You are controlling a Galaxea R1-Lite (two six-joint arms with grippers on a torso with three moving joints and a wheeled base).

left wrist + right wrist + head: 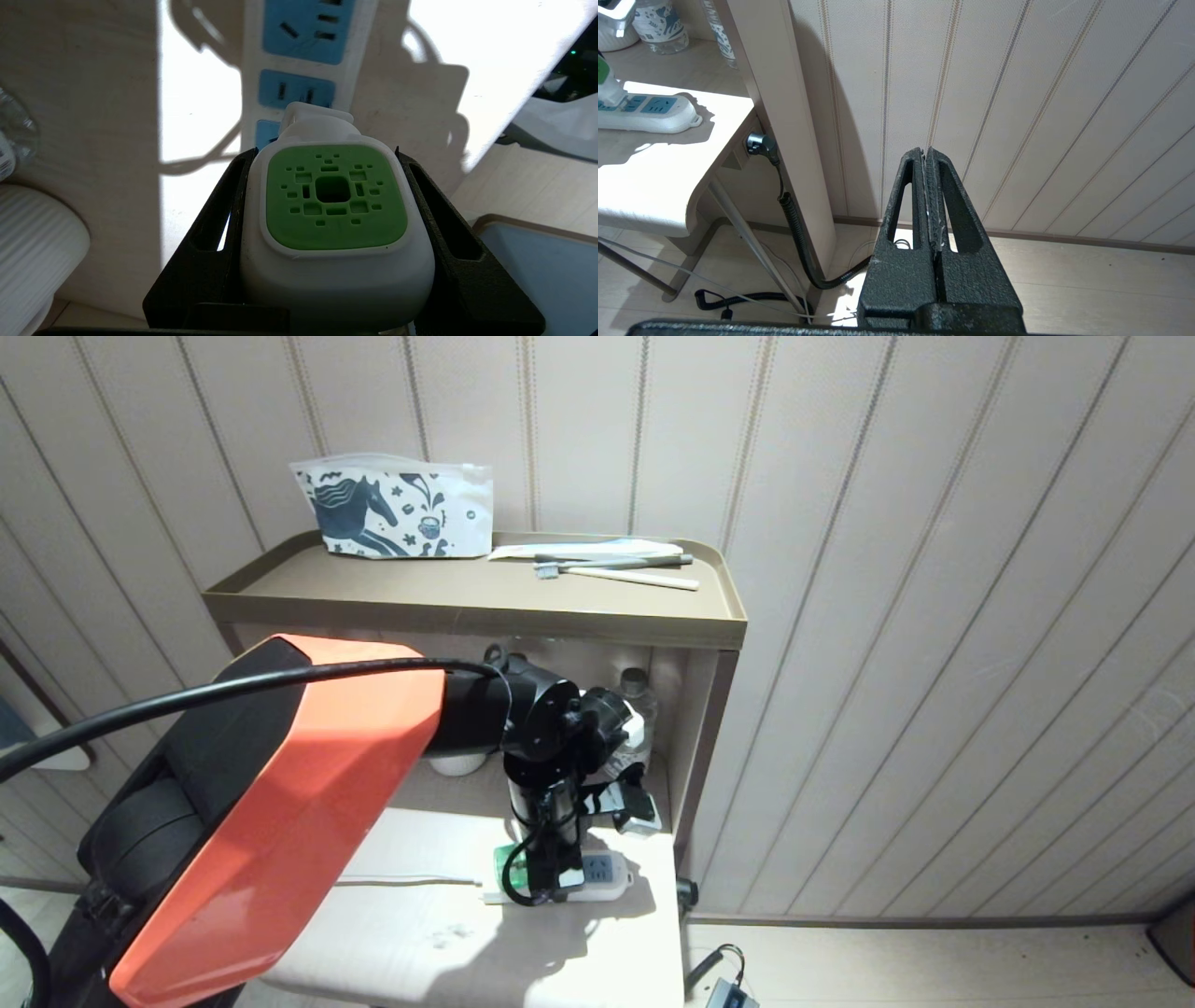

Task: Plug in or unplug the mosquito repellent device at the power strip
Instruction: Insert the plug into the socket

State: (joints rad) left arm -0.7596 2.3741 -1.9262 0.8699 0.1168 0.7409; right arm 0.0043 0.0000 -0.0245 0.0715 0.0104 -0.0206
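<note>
1. The left tool (pixel 329 242) is seen lowered over the power strip (pixel 597 877) on the pale desk (pixel 439 933), its wrist pointing downward in the head view.
2. The mosquito repellent device (pixel 334 219) is gripped between the two black fingers (pixel 212 242) of the left tool, which are pressed against its white sides; the tool is thus partly closed around the device.
3. The green perforated face of the device is turned toward the wrist camera, and its white plug end is directed at the power strip.
4. In the left wrist view, the plug end is seen at a blue socket panel (pixel 296 88) of the strip; whether the pins are seated cannot be told, since that spot is hidden by the device.
5. In the head view, a green part of the device (pixel 509 861) is visible just beside the strip's cord end, under the tool.
6. The right tool (pixel 928 196) is held well apart from the desk, near the panelled wall (pixel 1041 102), with its fingers pressed together and nothing between them.
7. A water bottle (pixel 637 709) is seen standing behind the left arm under the shelf (pixel 467 597).
</note>
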